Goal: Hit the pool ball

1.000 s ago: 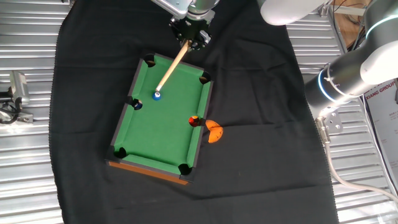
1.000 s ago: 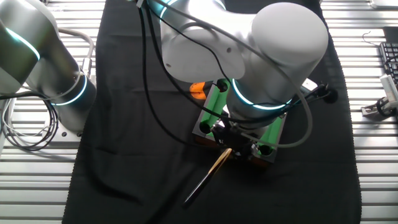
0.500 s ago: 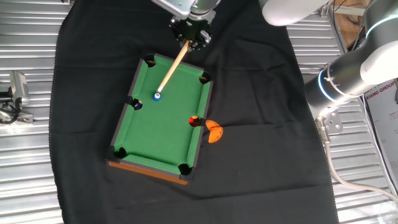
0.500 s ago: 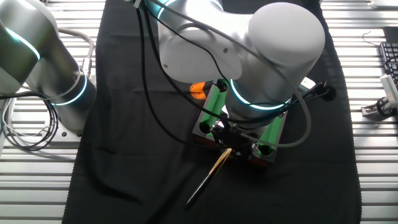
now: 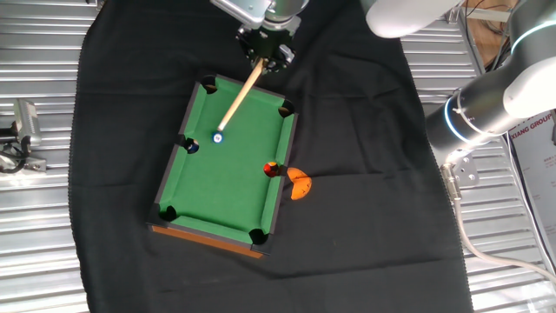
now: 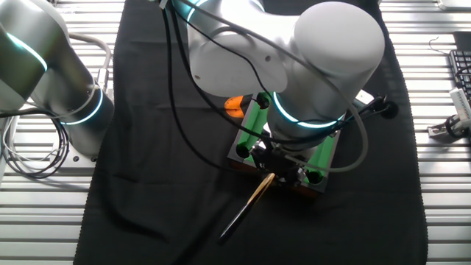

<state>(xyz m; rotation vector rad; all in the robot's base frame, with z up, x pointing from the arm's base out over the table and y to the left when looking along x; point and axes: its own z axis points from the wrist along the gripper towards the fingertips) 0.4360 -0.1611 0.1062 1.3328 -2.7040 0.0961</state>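
The pool ball (image 5: 218, 137), tiny and light blue with a white spot, lies on the green felt of the toy pool table (image 5: 234, 187), left of centre. My gripper (image 5: 264, 52) hangs over the table's far end, shut on a wooden cue stick (image 5: 241, 92). The cue slants down toward the ball, its tip just short of it. In the other fixed view the arm hides the ball; the gripper (image 6: 277, 166) and the cue's butt end (image 6: 246, 208) show below the arm.
A navy-blue ball (image 5: 192, 147) sits by the left side pocket. A red-and-black ball (image 5: 272, 169) rests at the right side pocket. An orange piece (image 5: 300, 184) lies on the black cloth just off the table's right rail. A second robot arm (image 5: 486, 104) stands at the right.
The light-blue ball has shifted a few pixels away from the cue tip, toward the table's near end. The gripper and cue have barely moved.
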